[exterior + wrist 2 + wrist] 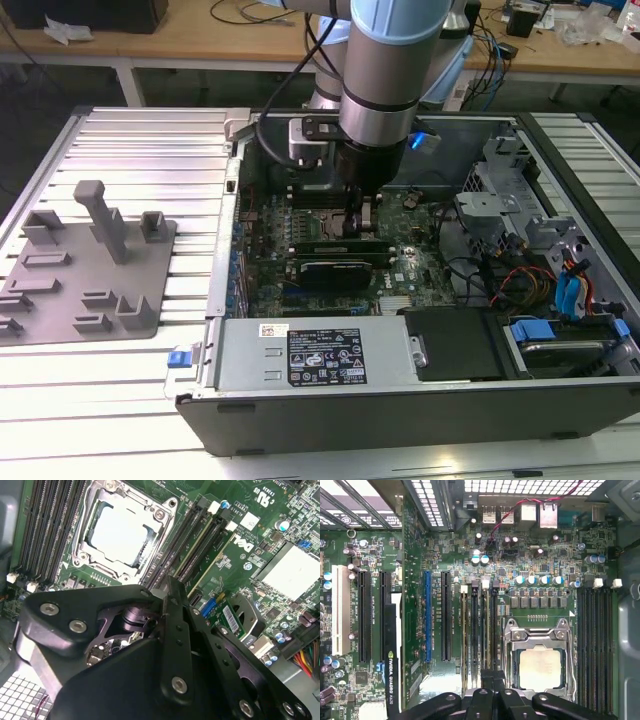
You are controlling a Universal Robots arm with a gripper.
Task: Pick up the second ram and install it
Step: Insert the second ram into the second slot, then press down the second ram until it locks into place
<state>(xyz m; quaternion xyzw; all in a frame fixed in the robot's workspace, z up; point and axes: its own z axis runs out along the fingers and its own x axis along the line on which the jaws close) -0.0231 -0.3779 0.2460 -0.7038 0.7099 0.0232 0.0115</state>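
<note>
While the pincer (492, 680) hangs low over the memory slots (477, 630) beside the processor socket (537, 662), its fingers are shut with nothing between them.

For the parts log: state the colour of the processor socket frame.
Silver, a bare-metal socket frame around the paler processor; it shows best in the first wrist view.

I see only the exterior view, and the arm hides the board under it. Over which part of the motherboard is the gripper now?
Observer: In the first wrist view, the gripper is over the memory slots beside the silver processor socket.
Operator: Is any memory already in those slots?
Observer: Yes, a thin pale stick stands in one of them.
Operator: Is a cooler on the socket?
Observer: No. In both wrist views its metal top is bare.
</note>
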